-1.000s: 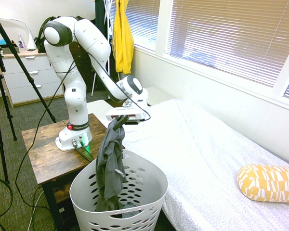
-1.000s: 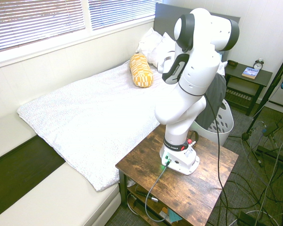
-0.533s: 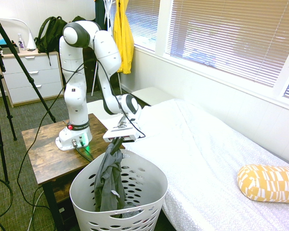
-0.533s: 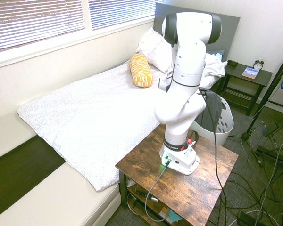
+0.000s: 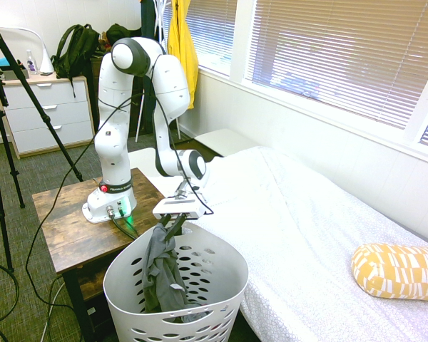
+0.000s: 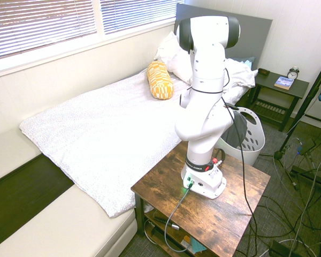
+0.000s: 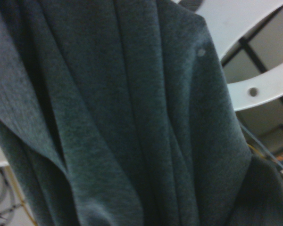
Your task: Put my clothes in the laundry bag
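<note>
The garment [image 5: 162, 268] was dark grey, perhaps greenish. I saw a white basket [image 5: 232, 274], a yellow-and-white patterned pillow [image 5: 396, 271], a yellow coat [image 5: 182, 57] and a brown tabletop [image 5: 71, 235].

Bright daylight from the windows with pale slatted blinds [image 5: 342, 57] washes the white patterned bedspread [image 5: 292, 228] nearly to glare in both exterior views, while the wrist view is dim, its dark grey-green fabric garment [image 7: 132, 113] softly blurred.

Grey cloth [image 7: 127, 113] (softly folded), white perforated plastic [image 7: 262, 92]
</note>
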Controlling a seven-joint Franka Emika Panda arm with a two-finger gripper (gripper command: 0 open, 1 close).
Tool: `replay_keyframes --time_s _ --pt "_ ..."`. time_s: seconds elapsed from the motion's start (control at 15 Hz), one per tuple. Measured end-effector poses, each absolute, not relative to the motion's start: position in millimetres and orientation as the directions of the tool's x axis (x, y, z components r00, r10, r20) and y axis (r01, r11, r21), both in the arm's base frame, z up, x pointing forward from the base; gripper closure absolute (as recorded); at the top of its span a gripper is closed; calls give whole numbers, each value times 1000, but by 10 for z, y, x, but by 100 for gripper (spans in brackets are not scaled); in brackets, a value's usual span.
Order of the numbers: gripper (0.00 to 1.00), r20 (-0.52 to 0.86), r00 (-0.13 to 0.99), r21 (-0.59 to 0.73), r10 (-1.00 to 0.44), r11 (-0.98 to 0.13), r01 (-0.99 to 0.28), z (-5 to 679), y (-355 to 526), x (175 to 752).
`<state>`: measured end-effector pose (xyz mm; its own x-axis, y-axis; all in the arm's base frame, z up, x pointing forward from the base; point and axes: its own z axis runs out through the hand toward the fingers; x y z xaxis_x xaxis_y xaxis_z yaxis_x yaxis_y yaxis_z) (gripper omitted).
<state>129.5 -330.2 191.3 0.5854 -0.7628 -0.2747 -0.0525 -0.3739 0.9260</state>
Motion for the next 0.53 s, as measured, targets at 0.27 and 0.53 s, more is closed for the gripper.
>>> replay_keyframes --time_s 0.27,0.53 --pt "0 -155 576 845 -803 -409 -344 1798 -3598 1513" --pt "0 -1 453 743 -891 -304 -596 1826 -4030 1956"
